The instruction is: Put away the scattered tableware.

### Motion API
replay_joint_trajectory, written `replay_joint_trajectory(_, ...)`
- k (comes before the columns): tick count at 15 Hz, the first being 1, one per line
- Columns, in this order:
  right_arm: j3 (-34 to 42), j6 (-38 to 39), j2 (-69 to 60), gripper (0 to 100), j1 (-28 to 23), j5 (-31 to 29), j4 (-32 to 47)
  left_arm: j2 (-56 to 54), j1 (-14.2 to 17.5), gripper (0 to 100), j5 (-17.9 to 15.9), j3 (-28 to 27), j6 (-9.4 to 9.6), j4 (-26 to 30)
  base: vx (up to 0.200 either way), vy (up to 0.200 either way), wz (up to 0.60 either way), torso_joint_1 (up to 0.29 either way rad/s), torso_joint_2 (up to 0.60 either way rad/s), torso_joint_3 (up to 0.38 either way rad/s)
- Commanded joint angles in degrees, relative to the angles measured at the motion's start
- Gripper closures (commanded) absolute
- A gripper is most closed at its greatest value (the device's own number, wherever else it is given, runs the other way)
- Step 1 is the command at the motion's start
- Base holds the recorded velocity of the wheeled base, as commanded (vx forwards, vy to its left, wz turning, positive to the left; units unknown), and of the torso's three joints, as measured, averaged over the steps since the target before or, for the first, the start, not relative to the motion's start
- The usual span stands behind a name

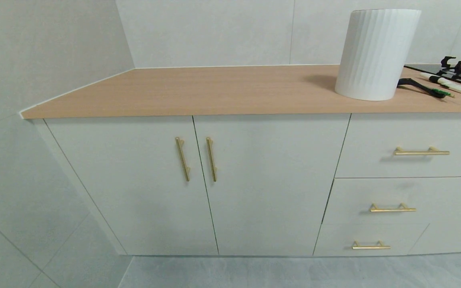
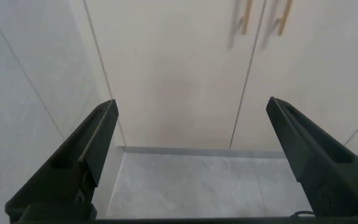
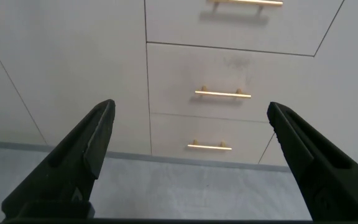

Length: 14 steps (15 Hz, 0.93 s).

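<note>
On the bench [image 1: 198, 90] at two o'clock, scattered utensils [image 1: 421, 87] lie just beside a white ribbed canister [image 1: 376, 54], well apart from left pincer [image 2: 191, 104] and right pincer [image 3: 191, 106], both released, held low facing the cabinet fronts [image 1: 270, 180].

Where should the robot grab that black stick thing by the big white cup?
I'd grab the black utensil at its thin middle, coming straight down from above and closing across it. It lies flat on the countertop, and one end sits close by the white ribbed holder, so a sideways approach looks cramped.
</note>
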Motion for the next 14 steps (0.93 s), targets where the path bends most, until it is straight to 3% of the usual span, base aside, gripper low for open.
replay_joint_trajectory(1, 0.00, -0.02, 0.08, 0, 0.00, -0.01, 0.09, 0.01, 0.01, 0, 0.04, -0.04, 0.03, 0.00, 0.000, 0.000, 0.00, 0.000, 0.00, 0.000)
replay_joint_trajectory(3, 0.00, -0.02, 0.08, 0, 0.00, -0.01, 0.09, 0.01, 0.01, 0, 0.04, -0.04, 0.03, 0.00, 0.000, 0.000, 0.00, 0.000, 0.00, 0.000)
replay_joint_trajectory(14, 0.00, -0.02, 0.08, 0, 0.00, -0.01, 0.09, 0.01, 0.01, 0, 0.04, -0.04, 0.03, -0.09, 0.000, -0.200, 0.00, 0.003, 0.00, 0.004)
